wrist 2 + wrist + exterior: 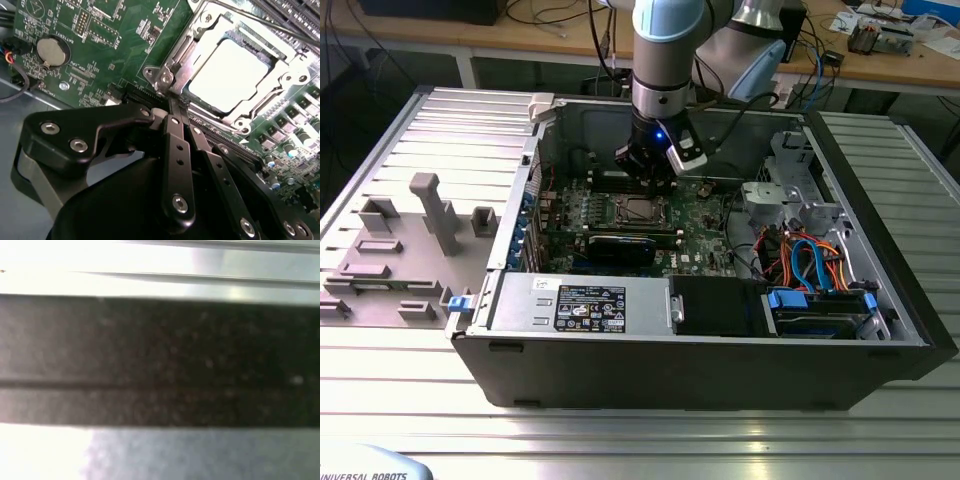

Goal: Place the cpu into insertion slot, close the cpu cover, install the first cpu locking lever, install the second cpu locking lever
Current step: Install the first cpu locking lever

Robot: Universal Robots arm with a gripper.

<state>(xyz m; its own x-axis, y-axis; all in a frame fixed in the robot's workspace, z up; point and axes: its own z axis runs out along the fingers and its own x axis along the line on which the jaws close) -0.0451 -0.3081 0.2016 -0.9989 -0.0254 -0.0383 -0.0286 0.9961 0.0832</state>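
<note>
The cpu [227,75] lies flat in the insertion slot [638,210] on the green circuit board, its silver top glaring bright. The cpu cover [176,55], a silvery frame, lies down around it with the chip showing through its window. My gripper [176,106] hangs just above the board at one corner of the socket. Its black fingers [172,145] are pressed together, shut, and I see nothing between them. In the exterior view the gripper [647,180] hovers inside the open computer case, just behind the socket. A thin metal rod [260,25] runs along the socket's far side.
A coin battery [51,51] sits on the board away from the socket. Long black slots [300,15] and capacitors [300,135] flank it. In the exterior view a silver power supply [585,305], a dark card [620,248] and bundled cables [805,260] crowd the case.
</note>
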